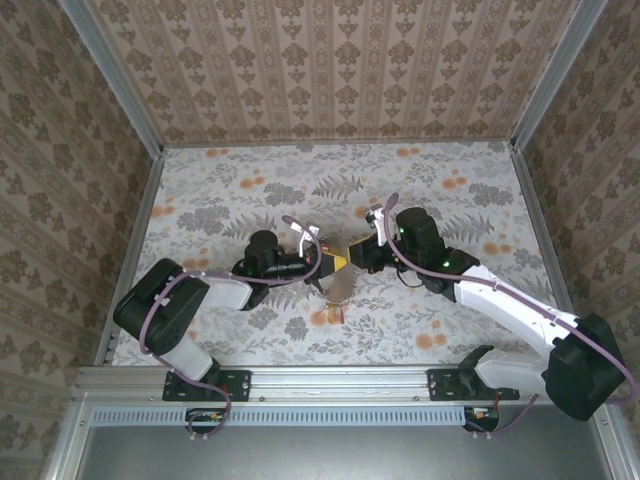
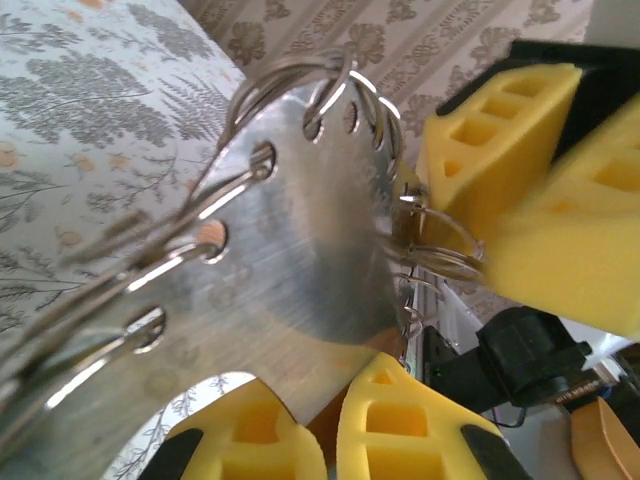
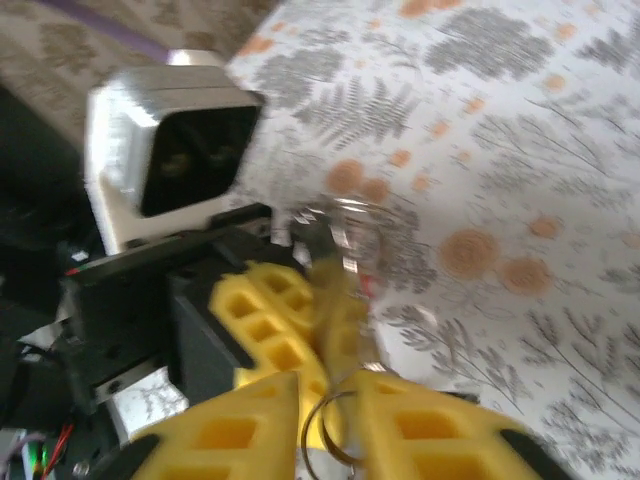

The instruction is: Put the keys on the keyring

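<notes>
A flat shiny metal plate with punched holes carries several thin wire rings along its edge. My left gripper is shut on the plate's lower corner. In the top view the plate hangs below the two grippers, with small red tags at its bottom. My right gripper is opening around a wire keyring, edge-on between its yellow fingers. The same keyring meets the plate's right edge, beside a small brass-coloured piece. No keys are in sight.
Both grippers, the left and the right, meet nose to nose above the middle of the floral table. Patterned walls close in the table on three sides. The left wrist's white camera housing sits close in front of the right wrist.
</notes>
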{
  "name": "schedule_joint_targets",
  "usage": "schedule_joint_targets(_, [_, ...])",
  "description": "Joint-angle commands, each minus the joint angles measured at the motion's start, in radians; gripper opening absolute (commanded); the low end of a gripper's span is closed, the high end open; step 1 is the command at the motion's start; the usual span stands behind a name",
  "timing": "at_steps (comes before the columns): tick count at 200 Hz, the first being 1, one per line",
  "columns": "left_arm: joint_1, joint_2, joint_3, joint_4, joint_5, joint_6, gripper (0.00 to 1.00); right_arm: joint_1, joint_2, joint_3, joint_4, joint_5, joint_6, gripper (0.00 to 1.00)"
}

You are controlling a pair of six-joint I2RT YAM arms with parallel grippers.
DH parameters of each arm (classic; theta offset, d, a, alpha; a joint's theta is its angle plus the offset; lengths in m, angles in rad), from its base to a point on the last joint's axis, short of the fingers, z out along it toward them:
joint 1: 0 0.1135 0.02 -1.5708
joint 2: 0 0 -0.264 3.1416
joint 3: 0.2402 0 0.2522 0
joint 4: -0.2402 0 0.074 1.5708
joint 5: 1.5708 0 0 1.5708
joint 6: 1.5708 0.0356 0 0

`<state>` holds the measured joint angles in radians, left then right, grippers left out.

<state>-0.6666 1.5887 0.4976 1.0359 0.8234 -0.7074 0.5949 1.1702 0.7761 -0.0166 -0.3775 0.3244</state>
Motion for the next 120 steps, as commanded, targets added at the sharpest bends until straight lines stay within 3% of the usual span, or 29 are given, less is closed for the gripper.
schedule_joint_targets(1, [0.000,-0.069,0.005,0.095,0.105,0.016,0.00,0.020,-0.083,-0.002,0.051,-0.073,-0.044,0.39])
schedule_joint_targets(20, [0.013,-0.108,0.012,0.079,0.163,0.019,0.00,0.020,-0.153,-0.003,0.015,-0.073,-0.089,0.55])
schedule_joint_targets(37, [0.016,-0.157,0.029,0.017,0.219,0.045,0.00,0.017,-0.209,-0.006,-0.029,-0.043,-0.121,0.60])
schedule_joint_targets(77, [0.003,-0.343,0.061,-0.241,0.305,0.195,0.00,-0.040,-0.285,-0.031,-0.015,-0.082,-0.116,0.61])
schedule_joint_targets(120, [-0.054,-0.478,0.135,-0.540,0.339,0.357,0.00,-0.047,-0.310,-0.083,0.148,-0.349,-0.150,0.59])
